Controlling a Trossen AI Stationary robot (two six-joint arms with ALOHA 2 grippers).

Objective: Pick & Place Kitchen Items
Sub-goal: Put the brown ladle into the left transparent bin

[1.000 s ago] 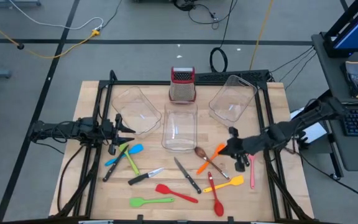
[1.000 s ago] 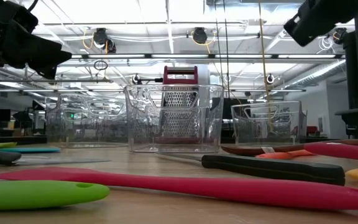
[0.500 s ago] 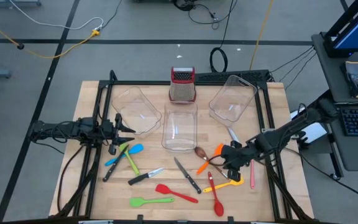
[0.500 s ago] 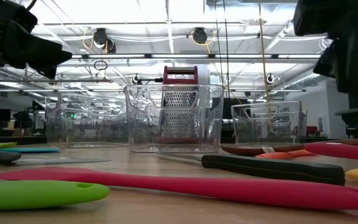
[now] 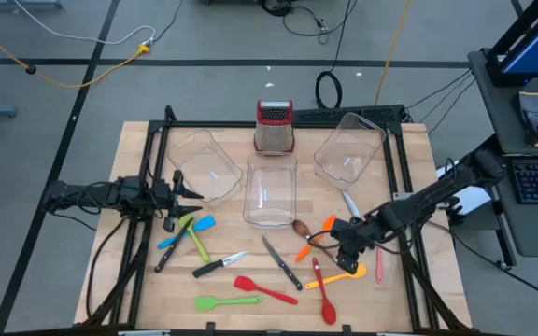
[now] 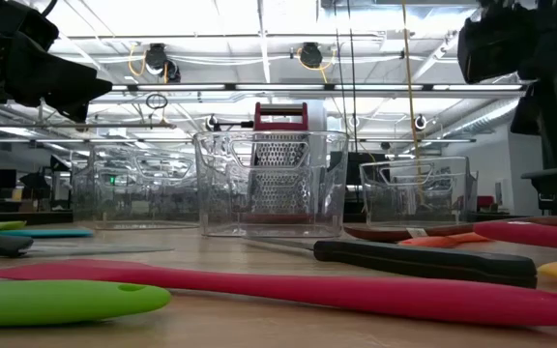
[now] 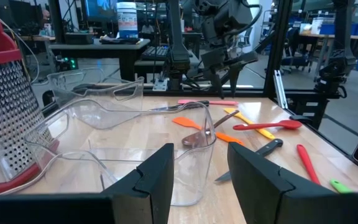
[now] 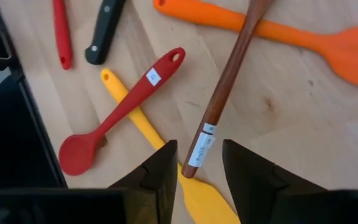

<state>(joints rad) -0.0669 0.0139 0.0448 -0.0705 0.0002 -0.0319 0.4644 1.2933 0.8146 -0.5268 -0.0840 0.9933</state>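
Right gripper [image 5: 346, 254] low over the utensils, on the right-arm side of the middle clear tub [image 5: 270, 191], fingers [image 8: 156, 177] parted with nothing between them, straddling the label end of a brown wooden-handled spoon [image 8: 229, 81]. Directly under that gap, a yellow spatula [image 8: 160, 149]; touching it, a red spoon [image 8: 120, 112]; crossing the wooden handle, an orange spatula [image 8: 278, 31]. Farther from the tub toward the table's near edge: a black-handled knife [image 5: 281, 262], a red spatula [image 5: 262, 288], a green spatula [image 5: 225, 301]. Left gripper [image 5: 191, 194] hovering just beside the tub's left-arm side, fingers [image 7: 157, 177] apart, empty, above a blue spatula [image 5: 189, 230] and a green utensil [image 5: 196, 241]. Behind the tub, a steel grater with red top [image 5: 274, 128].
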